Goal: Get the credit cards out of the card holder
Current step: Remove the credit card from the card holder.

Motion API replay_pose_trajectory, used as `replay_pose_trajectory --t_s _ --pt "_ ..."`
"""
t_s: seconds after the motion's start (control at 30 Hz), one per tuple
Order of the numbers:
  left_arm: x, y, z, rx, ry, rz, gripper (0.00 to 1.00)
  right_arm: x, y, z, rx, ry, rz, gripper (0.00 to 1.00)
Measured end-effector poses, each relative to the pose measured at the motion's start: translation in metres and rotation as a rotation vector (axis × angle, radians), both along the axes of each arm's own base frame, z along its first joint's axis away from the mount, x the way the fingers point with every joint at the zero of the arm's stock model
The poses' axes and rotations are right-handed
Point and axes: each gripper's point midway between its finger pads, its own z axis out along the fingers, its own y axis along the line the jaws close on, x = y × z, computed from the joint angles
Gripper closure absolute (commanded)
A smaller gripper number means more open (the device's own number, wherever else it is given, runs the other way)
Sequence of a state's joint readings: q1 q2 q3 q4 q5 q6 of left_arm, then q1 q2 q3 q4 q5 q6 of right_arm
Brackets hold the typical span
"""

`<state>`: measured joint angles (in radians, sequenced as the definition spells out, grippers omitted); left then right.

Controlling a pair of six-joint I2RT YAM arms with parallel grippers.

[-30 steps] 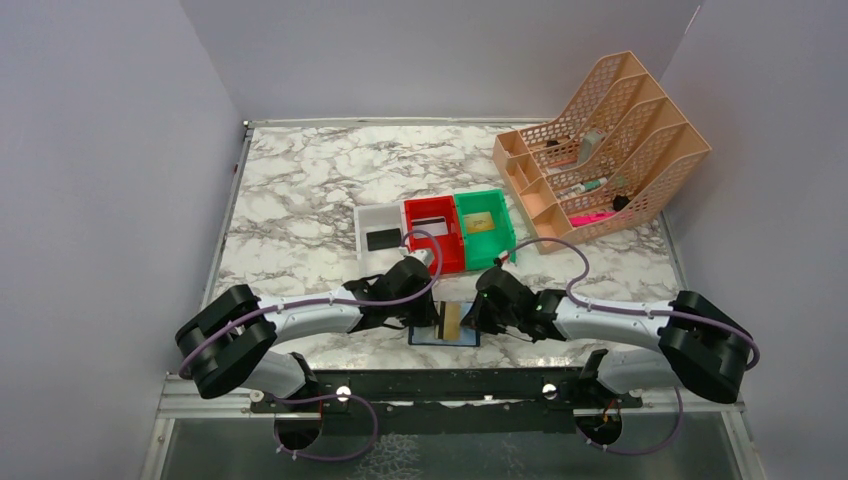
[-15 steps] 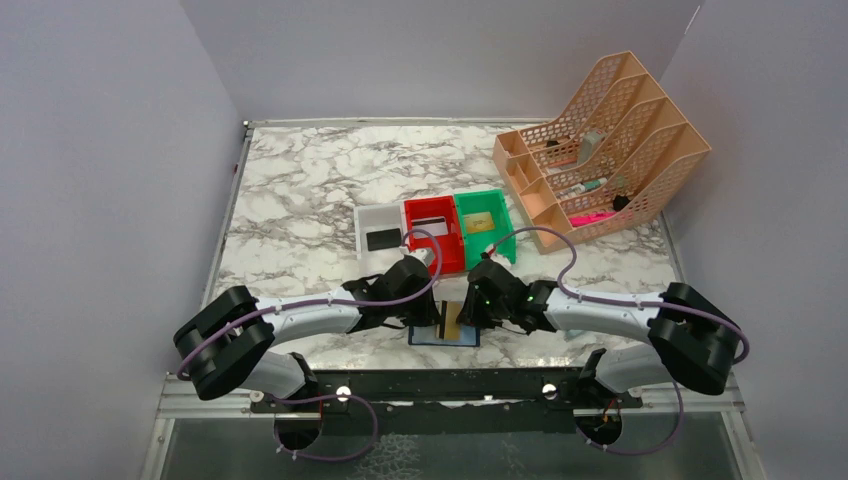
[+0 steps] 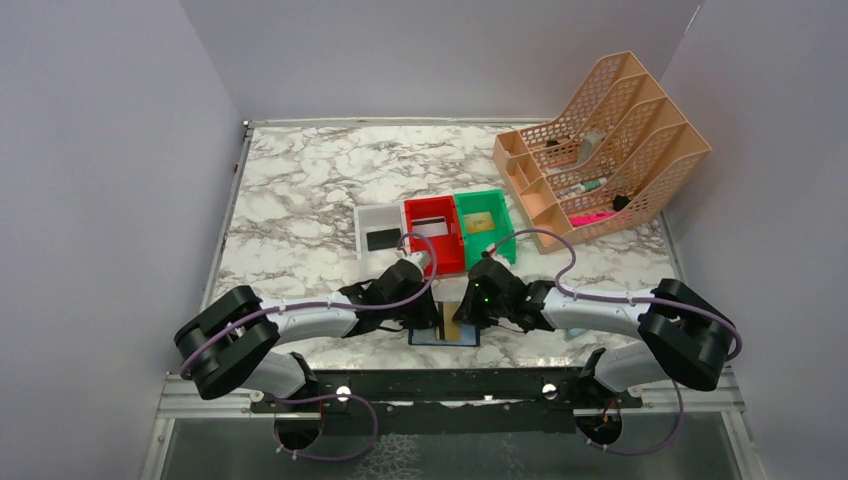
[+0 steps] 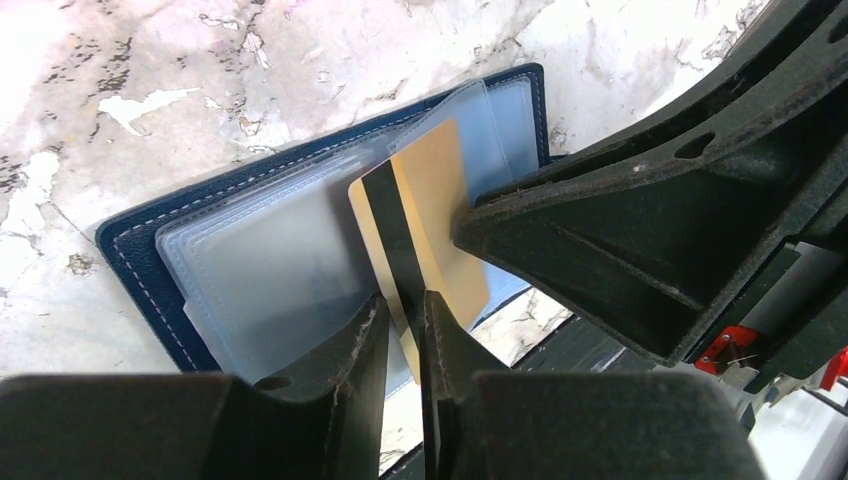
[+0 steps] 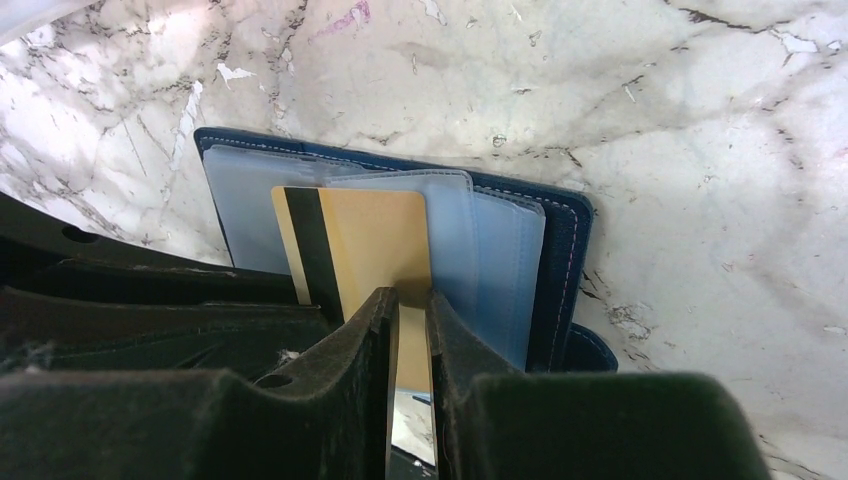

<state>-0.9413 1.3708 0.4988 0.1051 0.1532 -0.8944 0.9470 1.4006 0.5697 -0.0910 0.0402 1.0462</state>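
Note:
The navy card holder (image 3: pixel 444 337) lies open near the table's front edge, its clear sleeves up; it also shows in the left wrist view (image 4: pixel 150 270) and the right wrist view (image 5: pixel 560 250). A gold credit card (image 3: pixel 452 322) with a black stripe sticks out of a sleeve (image 4: pixel 430 200) (image 5: pixel 375 240). My left gripper (image 3: pixel 428 318) (image 4: pixel 402 325) is shut on the card's striped corner. My right gripper (image 3: pixel 470 312) (image 5: pixel 412 305) is closed to a narrow gap on the card's other edge, its fingertips (image 4: pixel 470 225) touching the card.
A white bin (image 3: pixel 377 214) holds a black card, a red bin (image 3: pixel 447 248) a whitish card, and a green bin (image 3: pixel 500 240) a gold card, just beyond the holder. A peach mesh organiser (image 3: pixel 600 150) stands at the back right. The black table rail (image 3: pixel 440 385) runs just in front of the holder.
My right gripper has shifted slightly left, still at the gold card. My left gripper has shifted slightly and stays on the card. The holder has not moved.

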Motion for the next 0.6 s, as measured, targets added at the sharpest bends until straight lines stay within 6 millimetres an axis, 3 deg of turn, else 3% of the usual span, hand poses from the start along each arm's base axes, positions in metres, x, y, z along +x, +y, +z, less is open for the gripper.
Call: replay_pose_trajectory --t_s 0.13,0.4,0.6 --pt "0.0 0.002 -0.001 0.003 0.003 0.004 1.0 0.0 0.0 0.0 0.004 -0.001 -0.002 0.78" --pt "0.002 0.002 0.003 0.011 -0.01 -0.001 1.0 0.0 -0.002 0.002 0.004 -0.008 -0.006 0.77" --pt "0.01 0.004 0.032 0.015 -0.096 0.0 1.0 -0.002 -0.014 0.005 -0.029 -0.027 -0.005 0.74"
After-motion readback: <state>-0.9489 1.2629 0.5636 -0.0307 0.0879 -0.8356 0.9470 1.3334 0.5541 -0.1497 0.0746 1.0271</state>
